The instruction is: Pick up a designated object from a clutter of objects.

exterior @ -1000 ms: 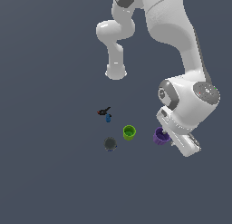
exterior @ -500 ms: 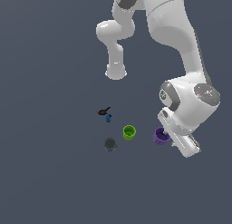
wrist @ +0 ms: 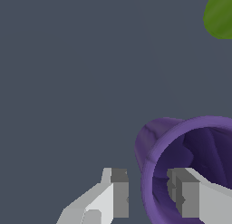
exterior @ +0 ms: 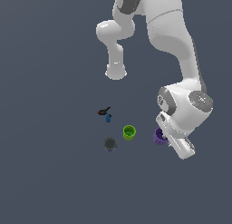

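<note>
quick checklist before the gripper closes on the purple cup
1. Right target: the gripper is at the purple cup, not the green cup: ok.
2. Wall between fingers: one finger outside, the other inside the rim: ok.
3. Jaws open: ok.
4. Green cup clear of the fingers: ok.
5. Dark grey round thing and black-and-blue thing out of the way: ok.
6. Pads low enough on the wall: cannot tell.

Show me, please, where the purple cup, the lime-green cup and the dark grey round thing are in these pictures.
purple cup (wrist: 156, 141): wrist view, on its outer wall near the rim.
lime-green cup (exterior: 129, 132): exterior view, on its open top.
dark grey round thing (exterior: 110, 143): exterior view, on its middle.
</note>
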{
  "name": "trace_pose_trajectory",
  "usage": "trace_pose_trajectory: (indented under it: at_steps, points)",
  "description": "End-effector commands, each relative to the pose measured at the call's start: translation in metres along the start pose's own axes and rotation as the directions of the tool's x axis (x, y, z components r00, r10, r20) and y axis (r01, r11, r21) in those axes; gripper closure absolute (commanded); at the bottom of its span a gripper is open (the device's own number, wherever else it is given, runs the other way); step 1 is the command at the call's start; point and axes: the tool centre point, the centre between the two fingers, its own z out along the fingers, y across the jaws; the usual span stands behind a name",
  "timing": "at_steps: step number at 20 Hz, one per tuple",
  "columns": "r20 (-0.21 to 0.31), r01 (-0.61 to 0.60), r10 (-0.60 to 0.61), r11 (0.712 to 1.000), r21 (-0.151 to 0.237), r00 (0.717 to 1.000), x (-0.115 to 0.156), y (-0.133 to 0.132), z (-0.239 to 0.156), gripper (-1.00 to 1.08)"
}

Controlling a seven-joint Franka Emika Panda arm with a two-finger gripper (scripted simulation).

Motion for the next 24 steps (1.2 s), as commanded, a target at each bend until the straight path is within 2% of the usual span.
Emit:
trace_pose_trajectory:
  at_steps: [1,14,24]
  points:
    - [0.000,0.000,0.000,1.000,0.002,1.000,0.000,0.000,0.001,1.08]
    - [0.000,-0.001,0.001,1.000,0.002,1.000,0.002,0.001,-0.003,1.08]
    - [0.002,-0.001,0.001,1.000,0.002,1.000,0.026,0.022,-0.036,1.08]
